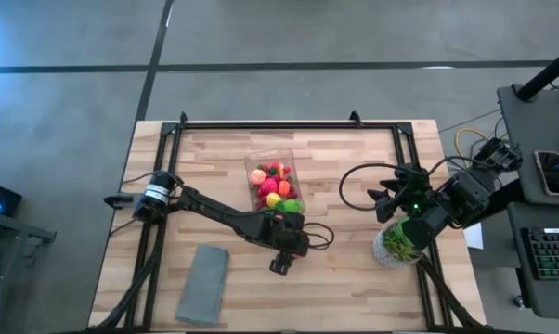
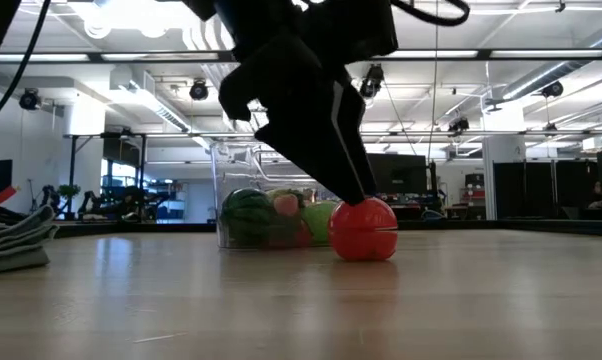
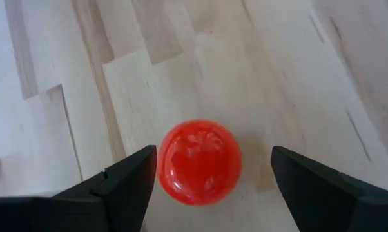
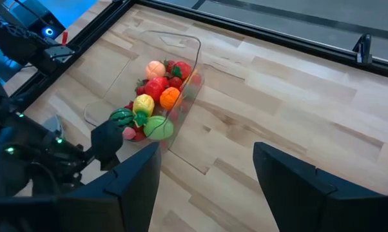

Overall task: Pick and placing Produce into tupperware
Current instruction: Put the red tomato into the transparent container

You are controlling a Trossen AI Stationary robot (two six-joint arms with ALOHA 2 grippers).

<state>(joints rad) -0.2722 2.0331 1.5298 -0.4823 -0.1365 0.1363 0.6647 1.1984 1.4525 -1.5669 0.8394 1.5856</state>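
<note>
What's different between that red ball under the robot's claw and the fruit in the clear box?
The red ball lies alone on the bare wooden table, between the left gripper's open fingers; the fruit is heaped together inside the clear box. The ball is plain red and smooth, while the heap mixes red, orange, yellow, pink and green pieces. Both are small, glossy toy produce.

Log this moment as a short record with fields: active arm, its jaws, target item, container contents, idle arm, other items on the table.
active arm: left gripper, low over the table beside the tupperware
jaws: open, straddling the target, no firm grip visible
target item: red ball-shaped fruit resting on the table
container contents: mixed produce, red, orange, yellow, green
idle arm: right gripper, raised at the right side, open
other items: grey cloth, potted plant
</note>
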